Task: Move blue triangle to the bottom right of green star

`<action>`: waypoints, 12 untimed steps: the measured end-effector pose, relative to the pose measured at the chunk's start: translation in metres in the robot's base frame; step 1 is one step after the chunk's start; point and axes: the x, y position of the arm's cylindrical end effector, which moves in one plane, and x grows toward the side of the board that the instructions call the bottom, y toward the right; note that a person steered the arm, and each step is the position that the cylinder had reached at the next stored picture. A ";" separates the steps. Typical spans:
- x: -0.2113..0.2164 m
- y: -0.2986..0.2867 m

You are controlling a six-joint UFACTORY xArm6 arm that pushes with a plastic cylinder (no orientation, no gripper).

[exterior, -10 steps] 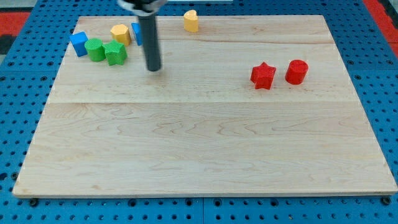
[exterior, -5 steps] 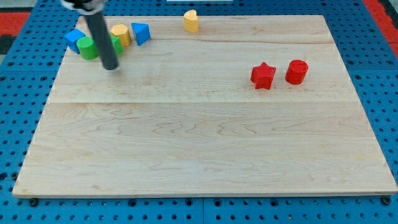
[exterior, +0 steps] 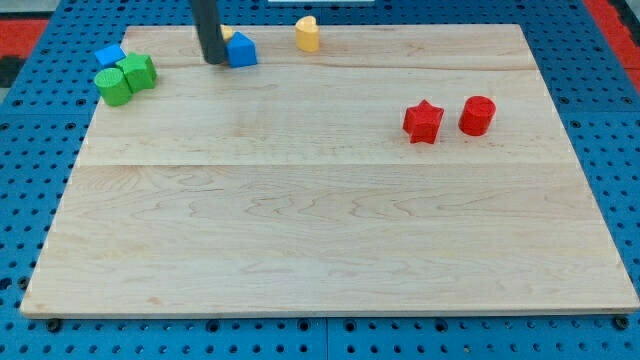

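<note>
The blue triangle lies near the view's top left of the wooden board. My tip stands just left of it, touching or nearly touching its left side. The green star sits further left, pressed against a green cylinder at its lower left. The blue triangle is up and to the right of the green star. A yellow block is mostly hidden behind the rod.
A blue cube sits at the board's left edge, just above the green blocks. A yellow heart is at the top edge. A red star and a red cylinder stand at the right.
My tip swept left into the green blocks, then moved up and right to the blue triangle's left side. The green blocks and blue cube shifted left. The triangle moved slightly right.
</note>
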 end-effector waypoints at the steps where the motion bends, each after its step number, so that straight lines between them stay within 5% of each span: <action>1: 0.002 -0.062; 4: -0.027 0.016; 6: 0.002 0.062; 12: 0.018 -0.009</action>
